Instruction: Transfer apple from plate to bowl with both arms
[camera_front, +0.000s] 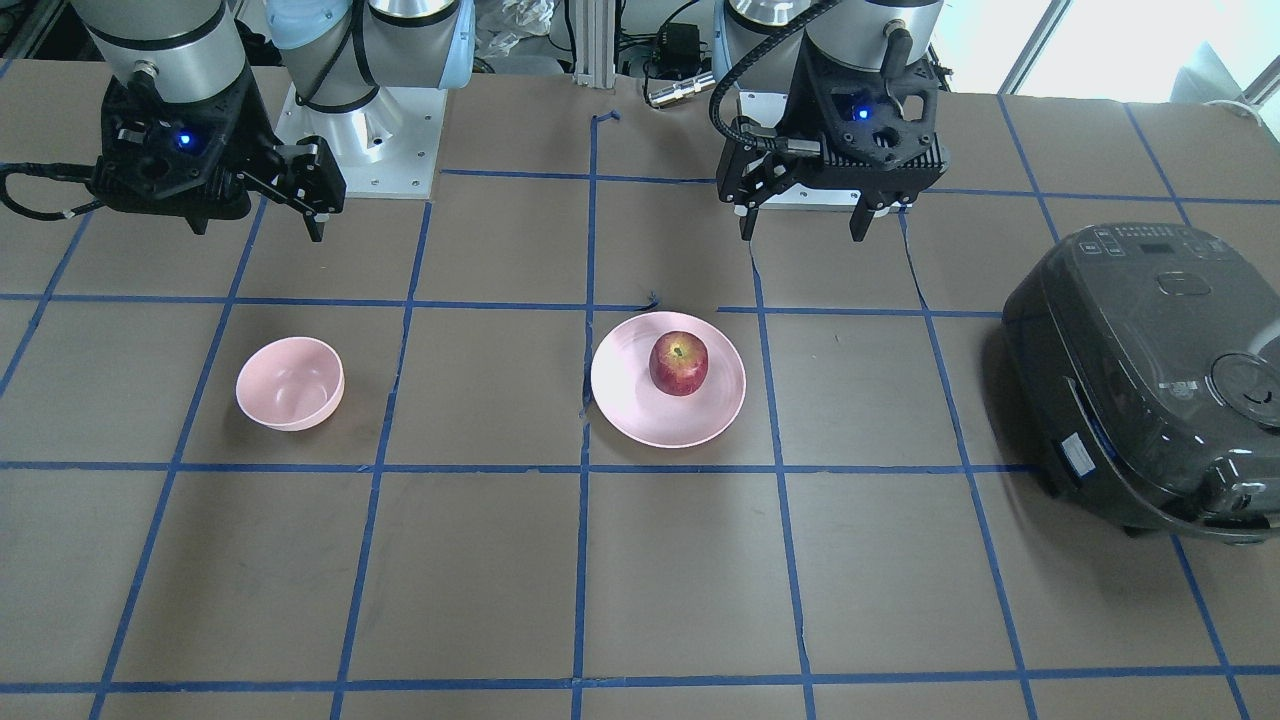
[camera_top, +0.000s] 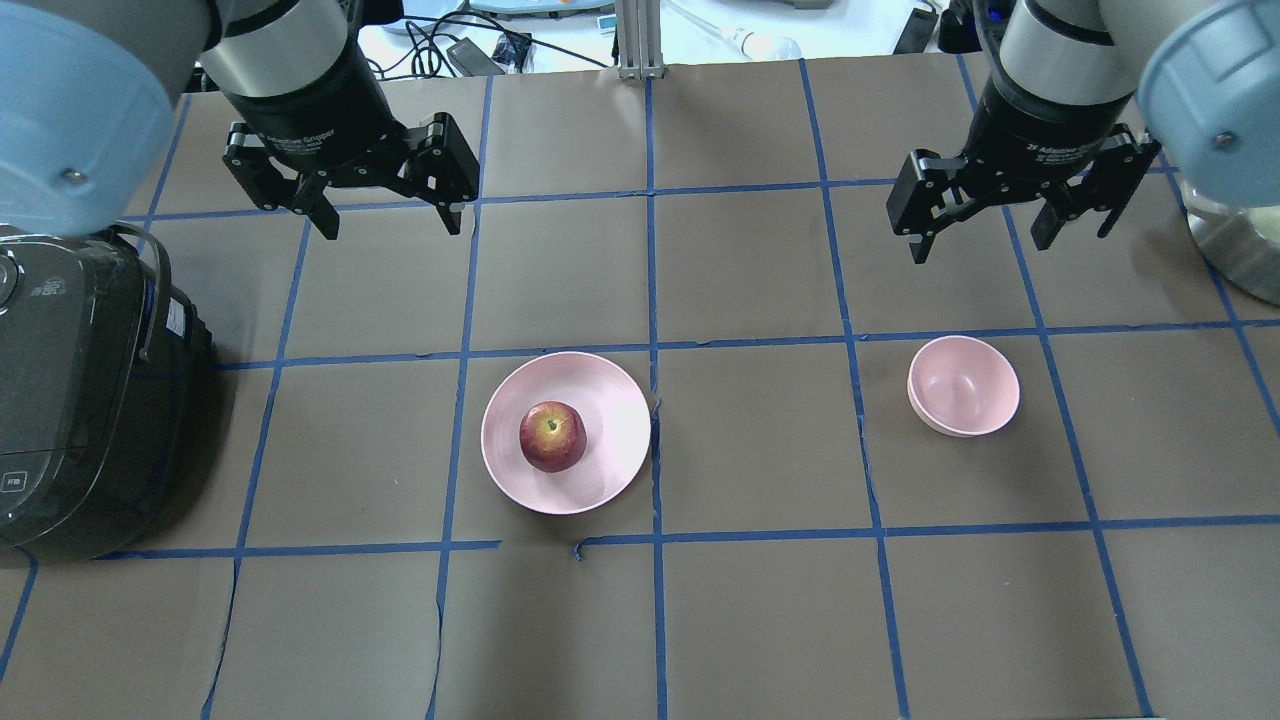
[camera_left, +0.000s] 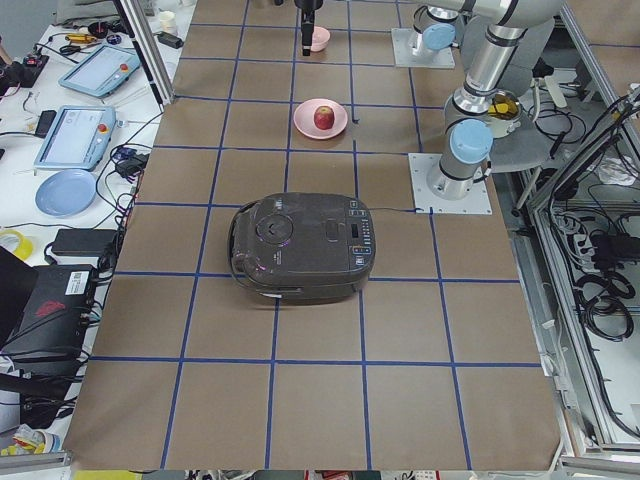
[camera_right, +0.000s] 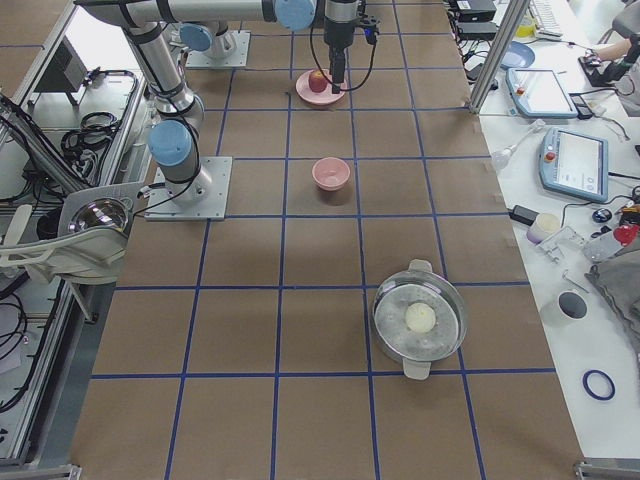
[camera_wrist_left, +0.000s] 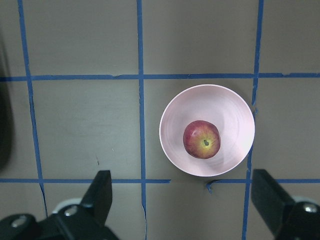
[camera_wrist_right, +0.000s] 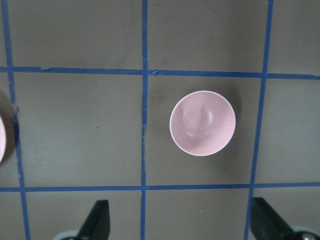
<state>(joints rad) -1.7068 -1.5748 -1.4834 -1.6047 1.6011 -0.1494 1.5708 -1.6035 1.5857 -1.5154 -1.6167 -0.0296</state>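
Note:
The red apple (camera_front: 679, 363) (camera_top: 552, 436) (camera_wrist_left: 201, 139) sits upright on the wide pink plate (camera_front: 625, 400) (camera_top: 610, 400) (camera_wrist_left: 230, 107) near the table's middle. The small deep pink bowl (camera_front: 290, 383) (camera_top: 963, 385) (camera_wrist_right: 202, 123) stands empty on the robot's right side. My left gripper (camera_top: 392, 225) (camera_front: 802, 235) (camera_wrist_left: 182, 200) is open and empty, hovering above the table behind the plate. My right gripper (camera_top: 1010, 240) (camera_front: 255, 225) (camera_wrist_right: 180, 220) is open and empty, hovering behind the bowl.
A dark rice cooker (camera_front: 1150, 370) (camera_top: 70, 390) (camera_left: 300, 248) stands at the robot's far left. A steel pot with a lid (camera_right: 420, 320) stands towards the robot's right end. Blue tape lines grid the brown table.

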